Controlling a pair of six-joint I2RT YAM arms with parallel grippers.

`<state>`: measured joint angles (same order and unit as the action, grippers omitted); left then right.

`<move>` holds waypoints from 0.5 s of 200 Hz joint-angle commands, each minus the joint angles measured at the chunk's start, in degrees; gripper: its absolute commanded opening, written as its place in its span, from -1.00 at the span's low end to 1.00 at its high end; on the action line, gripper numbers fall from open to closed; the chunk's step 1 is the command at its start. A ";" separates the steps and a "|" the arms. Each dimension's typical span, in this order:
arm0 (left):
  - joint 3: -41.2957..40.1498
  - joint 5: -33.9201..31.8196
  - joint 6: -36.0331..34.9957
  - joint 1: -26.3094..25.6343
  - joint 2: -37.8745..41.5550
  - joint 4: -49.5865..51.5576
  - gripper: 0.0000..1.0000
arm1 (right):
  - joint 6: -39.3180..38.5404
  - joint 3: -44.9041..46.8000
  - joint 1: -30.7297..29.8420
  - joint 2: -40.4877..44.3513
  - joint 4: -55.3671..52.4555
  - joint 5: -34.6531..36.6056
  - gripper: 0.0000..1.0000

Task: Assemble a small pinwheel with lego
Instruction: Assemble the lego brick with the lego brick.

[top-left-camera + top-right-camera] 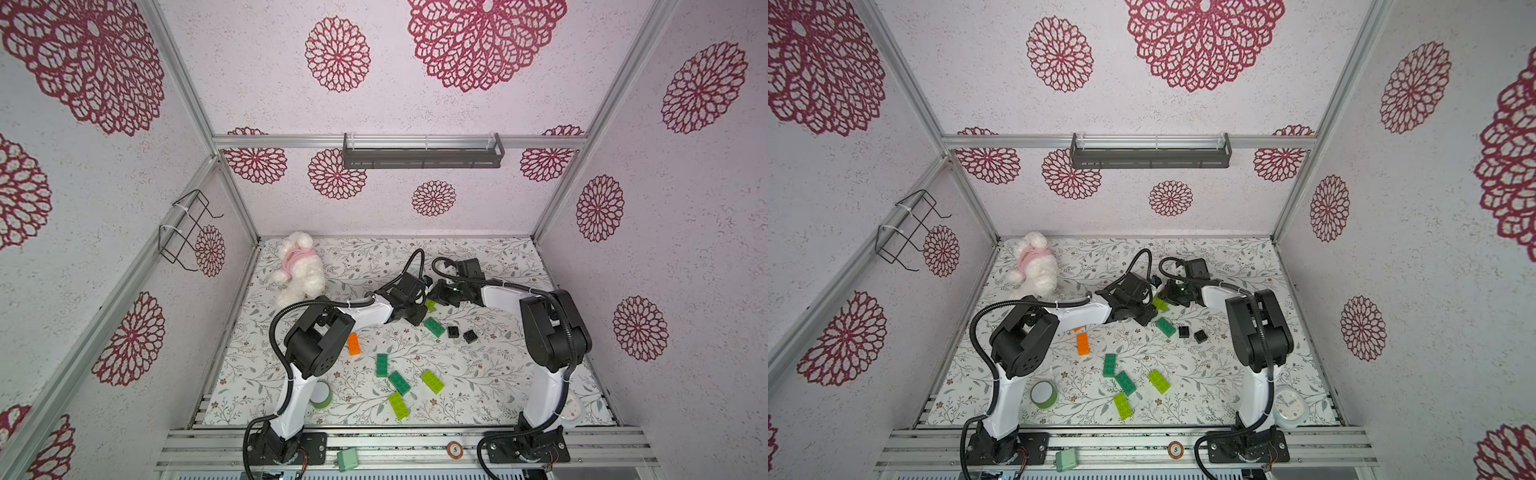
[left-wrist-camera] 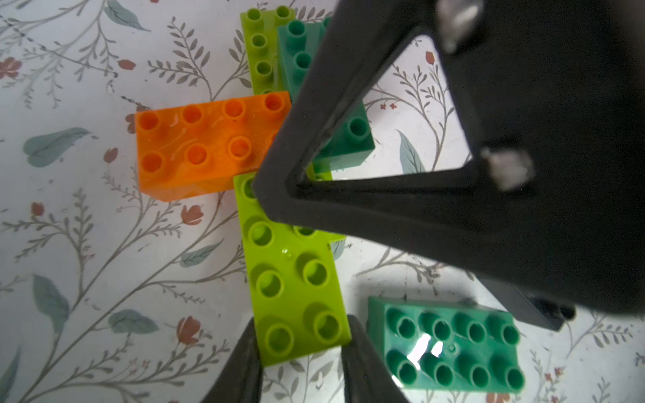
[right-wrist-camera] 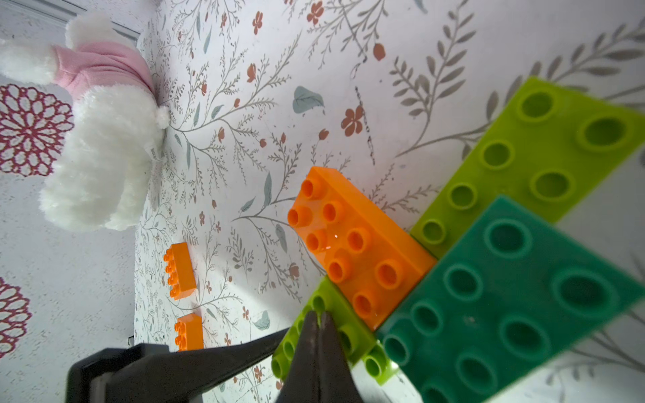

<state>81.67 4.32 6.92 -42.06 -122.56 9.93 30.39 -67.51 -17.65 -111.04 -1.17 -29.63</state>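
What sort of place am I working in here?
Most likely a staged robot test booth, not a real room: an aluminium frame holds wallpapered panels around a floral-covered table, the two arms are bolted to a rail at its front, and props such as a plush toy lie about.

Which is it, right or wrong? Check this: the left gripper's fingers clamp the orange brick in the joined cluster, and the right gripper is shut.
Wrong on the brick. The left gripper clamps the lime green brick, not the orange brick, as the left wrist view shows. The right gripper is indeed shut.
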 commanded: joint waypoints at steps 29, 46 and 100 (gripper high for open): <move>-1.20 -2.81 2.24 0.63 -0.31 0.41 -0.58 | -0.90 5.32 0.15 -2.17 -8.60 7.42 -1.00; -1.43 -5.06 2.14 0.76 -0.05 1.14 -0.58 | -0.19 5.71 0.11 -2.13 -7.61 7.03 -1.00; -4.11 -10.18 0.65 0.44 0.96 0.00 -0.60 | 0.58 4.95 -0.11 -1.03 -6.17 5.36 -1.00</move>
<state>79.09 0.84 7.66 -42.15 -122.21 6.83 31.05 -64.31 -17.82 -110.37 4.25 -30.17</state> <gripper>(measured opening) 0.350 0.055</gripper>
